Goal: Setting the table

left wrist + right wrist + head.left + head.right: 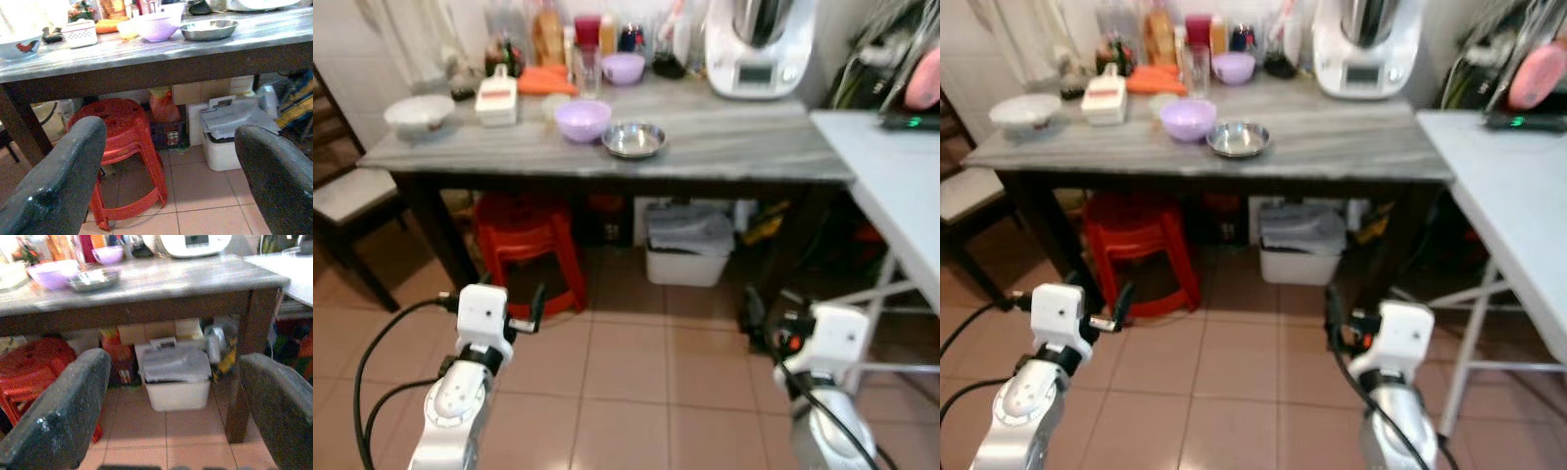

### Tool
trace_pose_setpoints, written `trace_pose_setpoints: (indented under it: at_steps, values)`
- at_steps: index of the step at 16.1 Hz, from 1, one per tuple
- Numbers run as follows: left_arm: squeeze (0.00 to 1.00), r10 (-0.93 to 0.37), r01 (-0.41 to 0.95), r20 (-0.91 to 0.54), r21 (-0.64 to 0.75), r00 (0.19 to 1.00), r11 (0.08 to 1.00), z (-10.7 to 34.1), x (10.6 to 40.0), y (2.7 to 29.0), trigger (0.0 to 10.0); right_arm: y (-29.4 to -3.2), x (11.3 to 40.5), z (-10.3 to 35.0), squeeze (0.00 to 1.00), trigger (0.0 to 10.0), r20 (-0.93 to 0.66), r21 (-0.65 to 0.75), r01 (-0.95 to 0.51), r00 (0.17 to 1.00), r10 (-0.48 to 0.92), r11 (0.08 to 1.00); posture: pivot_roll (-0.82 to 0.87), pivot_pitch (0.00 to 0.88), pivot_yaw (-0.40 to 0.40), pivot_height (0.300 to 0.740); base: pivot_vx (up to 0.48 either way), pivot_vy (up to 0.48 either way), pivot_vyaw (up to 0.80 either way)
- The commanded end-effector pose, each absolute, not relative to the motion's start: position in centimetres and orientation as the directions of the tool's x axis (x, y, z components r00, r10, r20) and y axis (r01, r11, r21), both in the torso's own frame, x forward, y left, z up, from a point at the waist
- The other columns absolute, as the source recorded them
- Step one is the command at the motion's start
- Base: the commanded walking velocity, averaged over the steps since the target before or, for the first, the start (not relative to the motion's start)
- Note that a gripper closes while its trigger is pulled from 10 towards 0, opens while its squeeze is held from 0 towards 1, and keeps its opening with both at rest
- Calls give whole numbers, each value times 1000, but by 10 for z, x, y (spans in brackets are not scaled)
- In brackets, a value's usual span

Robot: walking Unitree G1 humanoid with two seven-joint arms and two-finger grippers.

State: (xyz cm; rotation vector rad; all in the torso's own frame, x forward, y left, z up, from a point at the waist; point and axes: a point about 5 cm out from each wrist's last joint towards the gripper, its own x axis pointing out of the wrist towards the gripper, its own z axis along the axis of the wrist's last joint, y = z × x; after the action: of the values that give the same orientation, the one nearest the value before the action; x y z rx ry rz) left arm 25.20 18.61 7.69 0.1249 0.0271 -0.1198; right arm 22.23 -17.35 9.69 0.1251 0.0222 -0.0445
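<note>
A grey stone-topped table [734,147] with dark legs stands ahead of me. On it sit a purple bowl [582,119], a steel bowl [633,140], a white bowl with a red rooster [419,115], a white lidded box [497,98], a glass [586,70] and a second purple bowl [624,68] further back. My left gripper [168,176] hangs low before the table, open and holding nothing, pointing toward the red stool [122,147]. Also low, my right gripper [173,406] is open and holds nothing, facing the white bin [176,377].
A white kitchen appliance [759,44] and several bottles line the table's back edge. Under the table are the red plastic stool [529,245] and white bin [685,250]. A white folding table [891,176] juts in at the right, a dark chair [347,196] at the left. Tiled floor lies between.
</note>
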Motion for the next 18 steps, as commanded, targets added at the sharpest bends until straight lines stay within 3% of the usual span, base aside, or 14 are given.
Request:
trace_pose_setpoints:
  at_steps: [1,11,18]
  values:
    - [0,-131,132,-17,143,991,981,81,255,184,10000,-173,225,101,0,10000,-9,127,38,999,-38,991,-8,0,28,740,0,0,0]
    - [0,-168,168,-10,123,986,978,81,255,176,10000,-170,224,101,0,10000,-4,121,17,1000,-17,993,-8,0,32,740,0,-28,133]
    - [0,-178,178,-9,123,984,976,82,257,174,10000,-170,227,102,0,10000,-1,119,12,1000,-12,993,-9,0,28,740,0,-300,0]
